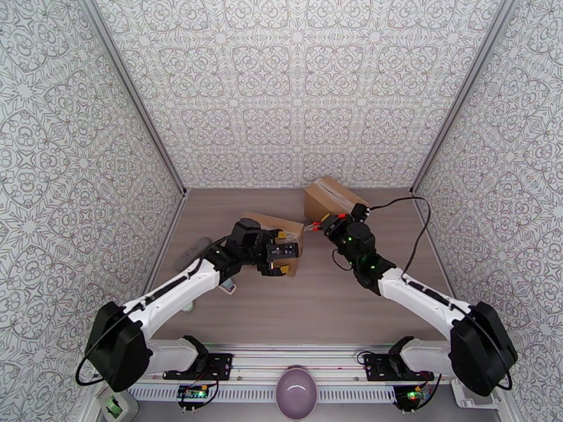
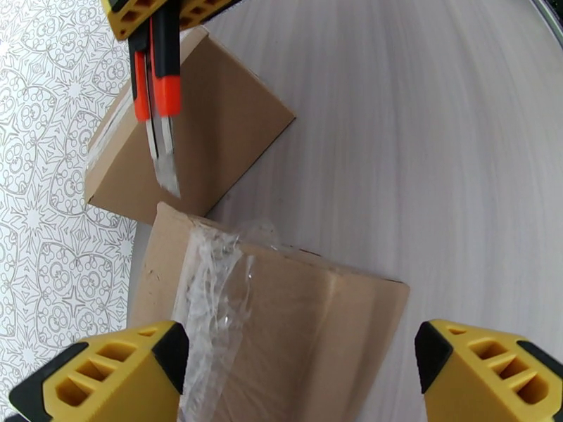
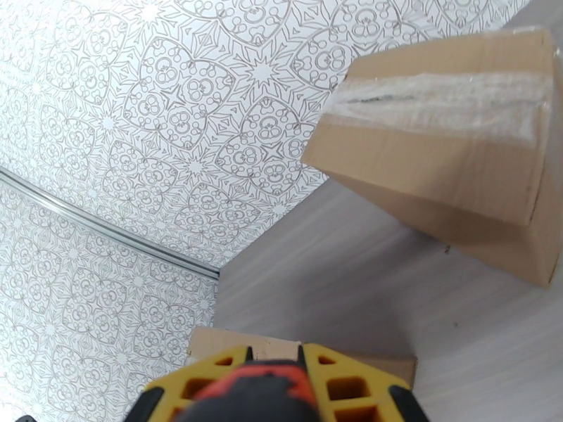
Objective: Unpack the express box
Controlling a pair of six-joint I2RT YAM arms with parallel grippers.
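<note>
Express box lies on the counter just left of centre, with a strip of crinkled clear tape running along its top. My left jaws stand spread wide above its near end, yellow fingertips well apart and gripping nothing. To the right, my right jaws are pinching an orange-and-black utility knife. Its blade is out and points at the box's far edge; I cannot tell whether the tip touches. Further right and behind, a second taped cardboard box sits close to the back wall.
</note>
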